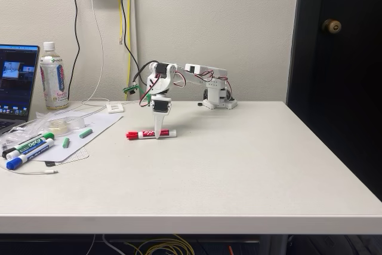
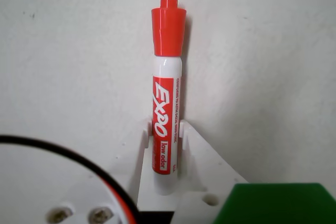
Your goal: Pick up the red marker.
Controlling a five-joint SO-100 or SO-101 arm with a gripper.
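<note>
Wrist view shows the gripper [image 2: 164, 129] with its fingers [image 2: 143, 136] pressed against both sides of the red marker [image 2: 166, 98]. Fixed view has that marker [image 1: 149, 134] lying flat on the table [image 1: 239, 165], the gripper [image 1: 159, 134] pointing straight down onto its middle.

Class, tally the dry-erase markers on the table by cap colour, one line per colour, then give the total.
Red: 1, the red marker, between the fingers of the hand
Green: 1, the green-capped marker
Blue: 1, the blue-capped marker
Total: 3

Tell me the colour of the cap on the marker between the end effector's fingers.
Red cap, clearest in the wrist view.
</note>
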